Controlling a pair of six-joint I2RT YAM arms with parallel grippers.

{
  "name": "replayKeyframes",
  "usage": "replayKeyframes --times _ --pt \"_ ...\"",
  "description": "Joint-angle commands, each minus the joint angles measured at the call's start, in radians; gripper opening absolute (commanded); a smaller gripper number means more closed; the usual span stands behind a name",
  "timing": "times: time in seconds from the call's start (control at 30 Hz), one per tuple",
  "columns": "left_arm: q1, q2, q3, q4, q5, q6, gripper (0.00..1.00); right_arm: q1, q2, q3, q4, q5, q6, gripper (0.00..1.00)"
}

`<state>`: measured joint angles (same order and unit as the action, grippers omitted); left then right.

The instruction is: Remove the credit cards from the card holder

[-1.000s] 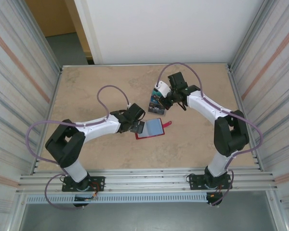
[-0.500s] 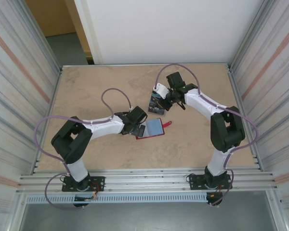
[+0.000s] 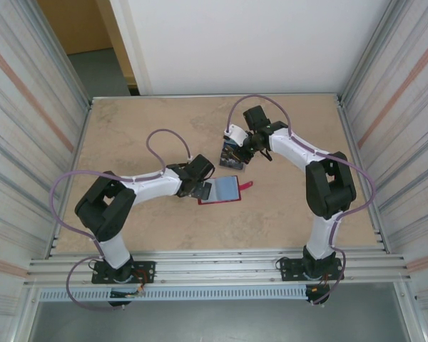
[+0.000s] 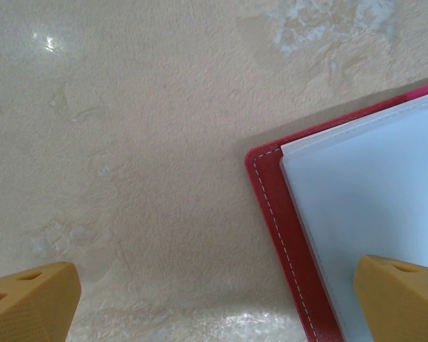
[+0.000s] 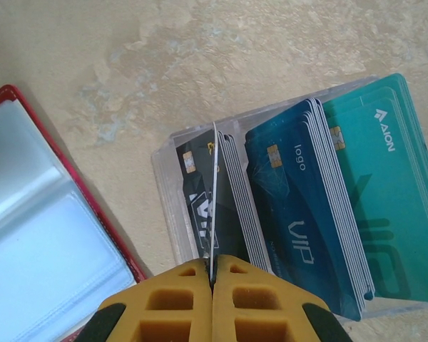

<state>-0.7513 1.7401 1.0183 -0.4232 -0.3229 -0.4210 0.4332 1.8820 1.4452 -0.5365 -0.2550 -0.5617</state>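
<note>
The red card holder [image 3: 225,190] lies open on the table, its pale blue pockets [image 4: 364,206] facing up. My left gripper [image 3: 200,187] is open at its left edge; one orange fingertip [image 4: 403,296] rests over the pocket and the other [image 4: 28,303] stands over bare table. My right gripper [image 5: 212,274] is shut on one thin credit card [image 5: 214,185], seen edge-on, held upright above the dark stack [image 5: 200,206]. Blue cards [image 5: 299,214] and teal cards [image 5: 385,192] stand beside it. In the top view that stack [image 3: 230,152] sits just behind the holder.
The stacks of cards sit in a clear plastic tray [image 5: 164,178] on the beige table [image 3: 143,135]. Corrugated metal walls [image 3: 28,142] close in both sides and a white panel stands at the back. The holder's snap tab [image 3: 247,185] points right.
My right gripper has come down slightly with the card, its elbow swinging in. The left gripper has barely moved at the holder's edge.
</note>
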Motion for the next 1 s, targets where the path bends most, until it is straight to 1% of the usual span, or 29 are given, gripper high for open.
replayKeyframes --times 0.0,0.2,0.6,0.97 --pt "0.011 0.013 -0.005 -0.051 -0.036 0.026 0.99 -0.016 0.022 0.035 -0.031 0.02 -0.034 0.0" --pt "0.01 -0.011 0.007 -0.058 -0.015 0.039 0.99 -0.024 0.016 0.056 -0.06 -0.008 -0.057 0.0" --pt "-0.013 -0.126 0.023 -0.08 -0.002 0.049 0.99 -0.027 0.005 0.093 -0.099 -0.032 -0.11 0.0" --pt "-0.012 -0.194 0.008 -0.091 0.002 0.031 0.99 -0.049 0.052 0.129 -0.124 -0.033 -0.147 0.0"
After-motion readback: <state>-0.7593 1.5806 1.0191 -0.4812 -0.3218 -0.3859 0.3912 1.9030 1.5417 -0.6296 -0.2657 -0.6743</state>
